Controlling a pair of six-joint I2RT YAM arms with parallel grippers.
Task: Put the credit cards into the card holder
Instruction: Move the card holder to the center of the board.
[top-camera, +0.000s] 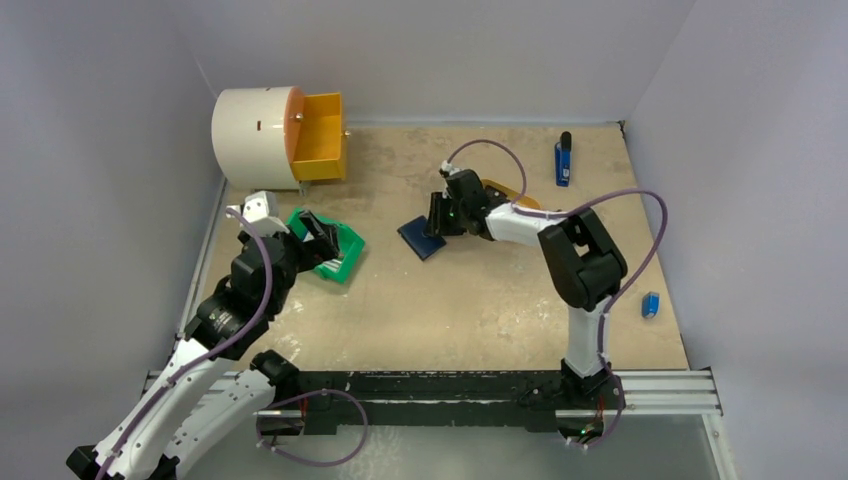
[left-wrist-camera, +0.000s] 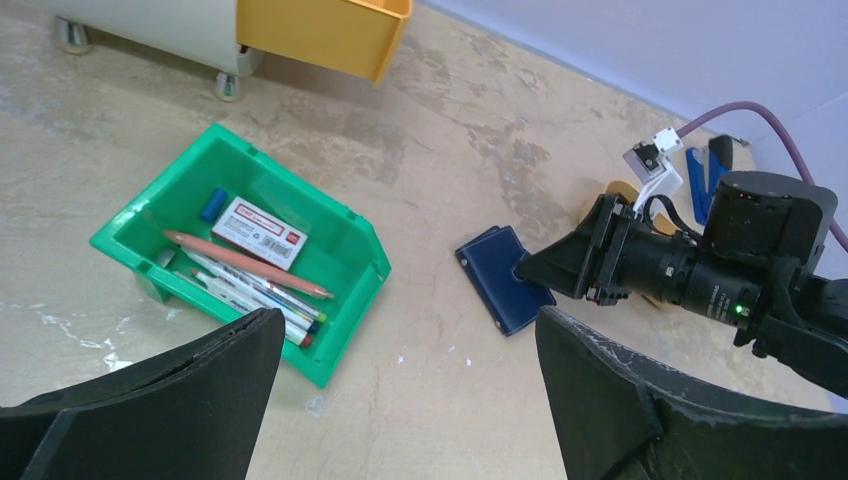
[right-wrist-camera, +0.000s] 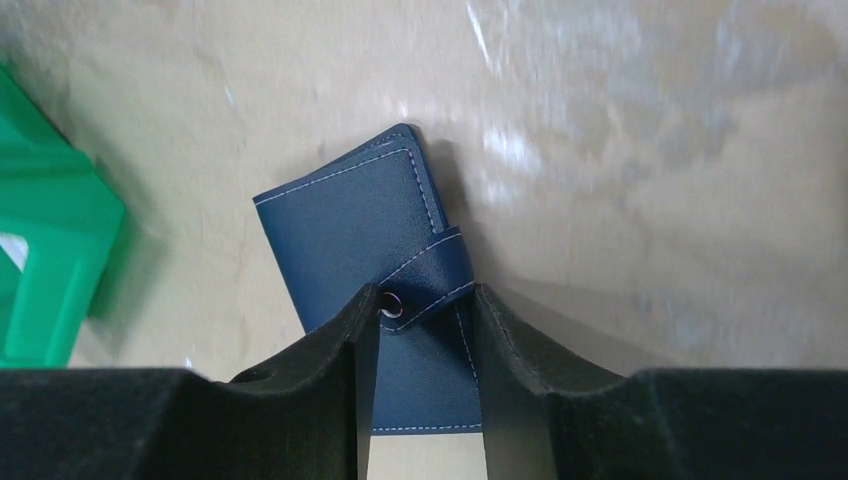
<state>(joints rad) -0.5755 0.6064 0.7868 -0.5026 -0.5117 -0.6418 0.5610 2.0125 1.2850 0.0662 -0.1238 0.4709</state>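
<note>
A mottled beige tabletop (top-camera: 450, 320) sits between pale grey walls. The small navy-blue folding leather card holder (right-wrist-camera: 350, 220) lies flat near its middle, snapped shut. The right gripper (right-wrist-camera: 425, 295) brackets the snap tab (right-wrist-camera: 440, 275) with 2 fingers close on either side, likely to tug it open. Whether they already pinch it, I cannot tell. The left gripper (left-wrist-camera: 408, 335) hangs spread wide near the green plastic bin (left-wrist-camera: 345, 310), on the move.

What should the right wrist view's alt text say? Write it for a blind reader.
The right gripper straddles the snap tab of the navy card holder with its two black fingers. The holder lies closed on the beige table. A green bin shows at the left edge.
</note>
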